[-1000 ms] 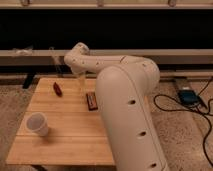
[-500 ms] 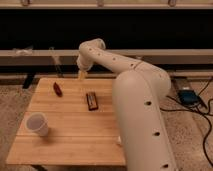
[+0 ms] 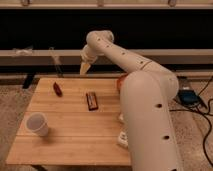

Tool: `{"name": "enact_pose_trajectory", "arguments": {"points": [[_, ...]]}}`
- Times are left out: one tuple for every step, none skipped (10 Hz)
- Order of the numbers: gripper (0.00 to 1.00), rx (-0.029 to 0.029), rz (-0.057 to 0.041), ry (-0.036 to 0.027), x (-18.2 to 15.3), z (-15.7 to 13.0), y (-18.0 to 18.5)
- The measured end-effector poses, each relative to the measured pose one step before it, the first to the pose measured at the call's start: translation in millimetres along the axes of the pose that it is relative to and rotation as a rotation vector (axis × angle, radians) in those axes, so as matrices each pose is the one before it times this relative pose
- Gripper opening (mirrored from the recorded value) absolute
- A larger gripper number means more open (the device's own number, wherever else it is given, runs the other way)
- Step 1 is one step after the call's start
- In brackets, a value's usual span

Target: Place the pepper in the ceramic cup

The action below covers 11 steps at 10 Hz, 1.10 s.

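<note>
The arm (image 3: pixel 150 115) rises big and white at the right side of the desk (image 3: pixel 80 137), bends back over it and reaches to the left. Its tool (image 3: pixel 85 68) hangs tip down over the desk's far edge, clear of the wood and touching nothing. Whether the tool is wide or narrow I cannot tell from here.

The pepper (image 3: pixel 58 89) lies flat on the desk near the far left corner, below and to the left of the tool and apart from it. It is slim and dark red, with its length running roughly from back to front.

The cup (image 3: pixel 38 124) stands upright near the front left edge, white, with its mouth up. It is well apart from the pepper, which lies farther back.

A dark bar (image 3: pixel 92 100) lies near the middle of the desk, to the right of the pepper and nearer the arm. An orange bowl (image 3: pixel 119 82) shows only as a sliver behind the arm at the right. On the floor to the right sits a blue box (image 3: pixel 186 96) among cables.
</note>
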Motion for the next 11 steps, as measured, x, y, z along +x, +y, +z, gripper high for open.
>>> {"name": "enact_pose_trajectory", "arguments": {"points": [[0.80,-0.00921,0.01290,0.01672,4.89,-6.41,13.49],[0.80,-0.00868,0.01294,0.02287,6.32,-3.62,16.40],[0.80,-0.00569,0.01377,0.01794,2.26,0.74,12.70],[0.80,-0.00883,0.02252,0.03402,3.90,2.96,17.23],[0.80,-0.00594,0.01813,0.03185,5.12,4.71,12.22],[0.80,-0.00287,0.00554,0.01861,5.23,2.93,5.36],[0.80,-0.00364,0.00641,0.01765,2.96,1.51,4.88],[0.80,-0.00432,0.00420,0.01208,1.15,0.54,3.58],[0.80,-0.00079,0.00081,0.00416,0.63,0.77,0.86],[0.80,-0.00008,-0.00024,0.00011,0.11,-0.12,0.13],[0.80,-0.00071,0.00047,-0.00103,-1.08,-0.56,0.27]]}}
